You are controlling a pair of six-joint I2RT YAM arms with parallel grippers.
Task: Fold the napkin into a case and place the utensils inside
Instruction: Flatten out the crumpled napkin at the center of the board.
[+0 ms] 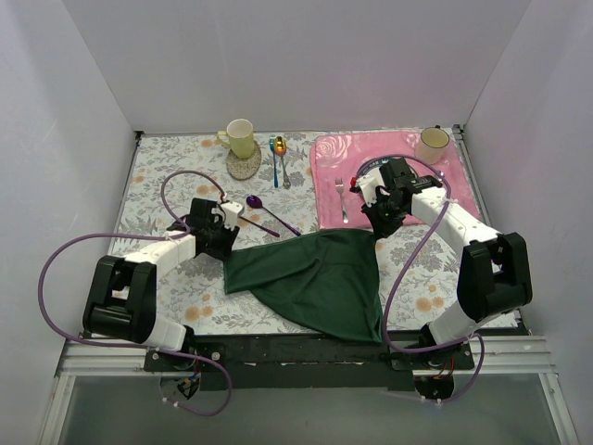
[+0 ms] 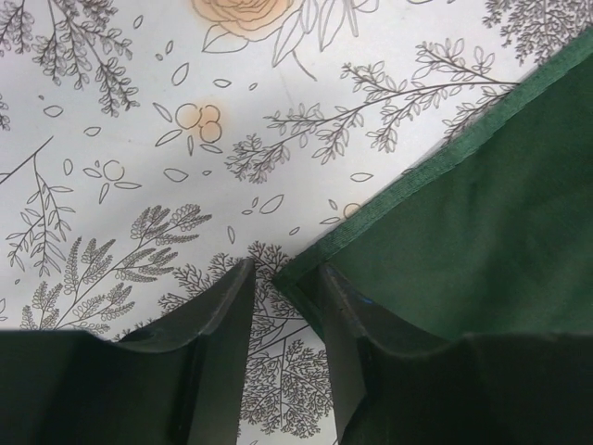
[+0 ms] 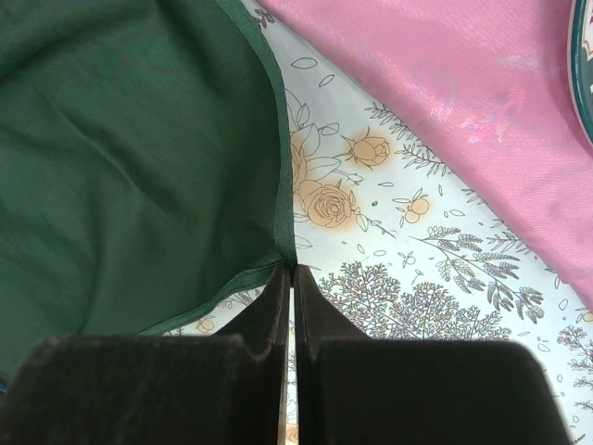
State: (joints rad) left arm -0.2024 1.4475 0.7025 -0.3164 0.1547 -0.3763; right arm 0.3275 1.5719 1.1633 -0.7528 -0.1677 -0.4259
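**Napkin pinched at one corner, not yet formed into a case**

The napkin [image 1: 315,278] lies unfolded and rumpled on the floral tablecloth [image 1: 167,167], at the near middle of the table between the two arms. Its near edge reaches the table's front edge.

The right gripper [image 3: 290,269] is fully closed. The right wrist view shows a hemmed corner of the napkin clamped between its fingertips. In the top view this corner sits just off the near edge of the pink placemat [image 1: 329,176].

The left gripper [image 2: 285,271] stands partly open, with tablecloth visible in the gap between its fingers. The napkin's left corner lies at that gap, close against the inner finger [image 2: 347,315]. The cloth runs under that finger, but the fingers are not closed on it. Nothing is held on this side.

The purple spoon [image 1: 275,218] lies diagonally on the tablecloth, beyond the napkin and outside it. Its bowl is near the left gripper, and its handle tip is just beside the cloth's far edge. A yellow mug [image 1: 241,137] stands at the far side, well apart from the work.
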